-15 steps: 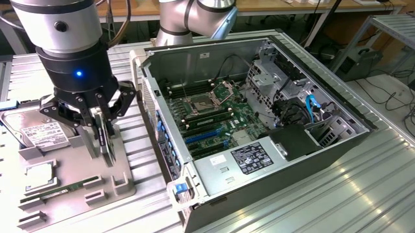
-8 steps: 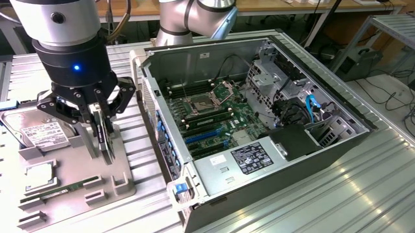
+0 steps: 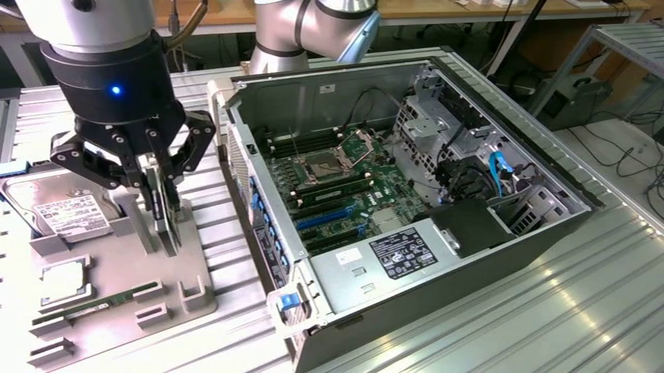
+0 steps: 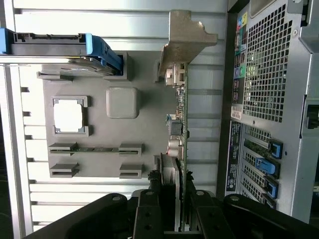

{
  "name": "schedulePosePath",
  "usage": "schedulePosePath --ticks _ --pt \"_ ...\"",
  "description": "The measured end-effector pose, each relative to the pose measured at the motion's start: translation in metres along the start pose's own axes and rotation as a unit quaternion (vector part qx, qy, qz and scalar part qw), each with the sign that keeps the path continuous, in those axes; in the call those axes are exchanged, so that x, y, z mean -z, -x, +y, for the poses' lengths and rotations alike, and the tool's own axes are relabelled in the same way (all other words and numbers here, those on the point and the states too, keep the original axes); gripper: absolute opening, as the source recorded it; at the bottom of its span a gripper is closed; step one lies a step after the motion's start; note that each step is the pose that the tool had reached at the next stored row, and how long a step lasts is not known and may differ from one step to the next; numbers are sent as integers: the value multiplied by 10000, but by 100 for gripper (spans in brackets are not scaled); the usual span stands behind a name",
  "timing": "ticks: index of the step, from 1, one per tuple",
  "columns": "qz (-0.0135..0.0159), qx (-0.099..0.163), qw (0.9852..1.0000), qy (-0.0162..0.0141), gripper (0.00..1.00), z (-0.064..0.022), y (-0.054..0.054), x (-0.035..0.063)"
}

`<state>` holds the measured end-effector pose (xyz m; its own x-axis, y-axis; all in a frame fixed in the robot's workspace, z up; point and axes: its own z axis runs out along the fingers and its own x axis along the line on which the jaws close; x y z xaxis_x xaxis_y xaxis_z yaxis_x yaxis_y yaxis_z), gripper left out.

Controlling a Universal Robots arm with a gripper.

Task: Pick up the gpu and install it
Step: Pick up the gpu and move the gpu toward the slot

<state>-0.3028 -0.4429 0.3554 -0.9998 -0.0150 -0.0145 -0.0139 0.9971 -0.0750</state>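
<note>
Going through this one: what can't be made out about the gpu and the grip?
1. Exterior view: the gpu is edge-on, its faces hidden; the gripper covers its upper part.
2. Exterior view: whether its lower edge sits in the grey fixture or clear of it; a fixture post hides that.
3. Wrist view: the card's near end, hidden between the fingers.
4. Exterior view: the hard drive label's print, too small.

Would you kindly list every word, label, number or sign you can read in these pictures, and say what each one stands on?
No text here can be read as words.
White label on the hard drive: print too blurred to read.
Black-and-white label on the power supply: too small to read.
Stickers on the rear of the computer case: too small to read.
</note>
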Motion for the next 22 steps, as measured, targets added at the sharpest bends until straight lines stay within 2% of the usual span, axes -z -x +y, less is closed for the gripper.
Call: schedulePosePath --ticks 13,22 --pt "-1 -1 10000 1 27 -1 0 15" --pt "0 -1 10000 -2 27 -8 2 112"
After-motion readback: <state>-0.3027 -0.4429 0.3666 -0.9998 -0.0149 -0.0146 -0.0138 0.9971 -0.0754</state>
